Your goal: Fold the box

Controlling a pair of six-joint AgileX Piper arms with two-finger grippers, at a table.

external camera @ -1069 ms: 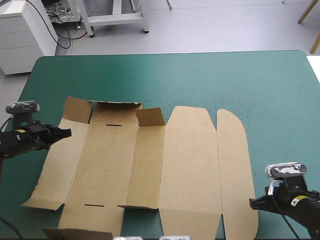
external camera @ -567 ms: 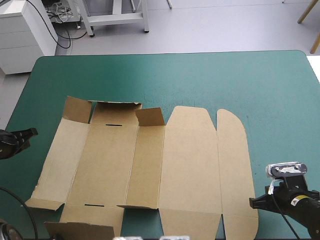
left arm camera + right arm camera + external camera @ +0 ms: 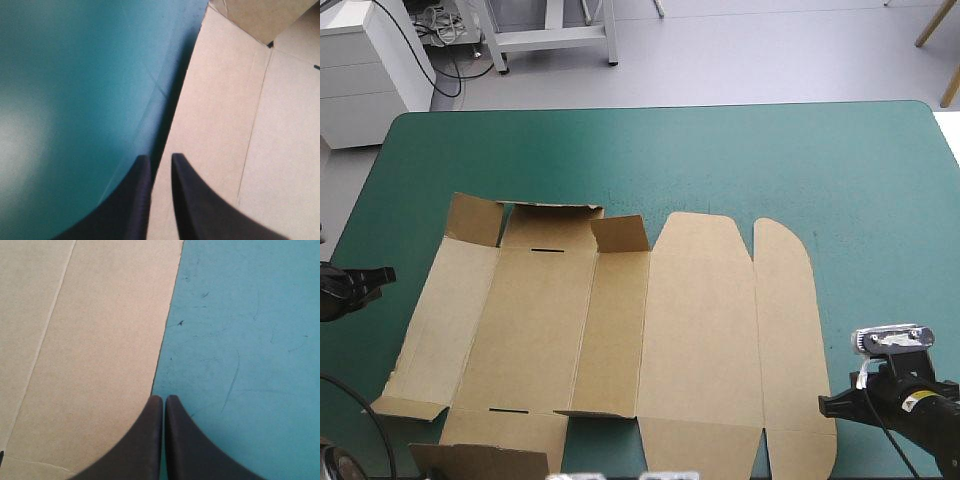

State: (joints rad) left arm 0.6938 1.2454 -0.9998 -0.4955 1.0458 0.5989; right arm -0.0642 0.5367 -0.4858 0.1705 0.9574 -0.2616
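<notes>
Fig. Box [image 3: 620, 330]: brown board, cut sheet, lying opened out on the teal-green cover [image 3: 770, 160], approx. mid-table and biased toward 9 o'clock. The two round-topped panels [image 3: 785, 320] on its 3 o'clock side lie flat. The short flaps at 11 o'clock [image 3: 475, 218] stand tilted up, and a flap at 7 o'clock [image 3: 485, 460] is also lifted.

L gripper [image 3: 388, 273]: at 9 o'clock from the box, near its left edge but apart from it. In the wrist view its black fingers [image 3: 140, 200] stand a narrow slit apart with nothing pinched, i.e. released. The box edge [image 3: 220, 125] runs on ahead of them, shadow beneath.

R gripper [image 3: 823, 405]: at approx. 4 o'clock, right at the box's right edge. Wrist view: fingers [image 3: 145, 440] clenched into one point, holding nothing, with the tip over the line where board [image 3: 90, 340] meets cover. Contact w/ board: cannot tell.
</notes>
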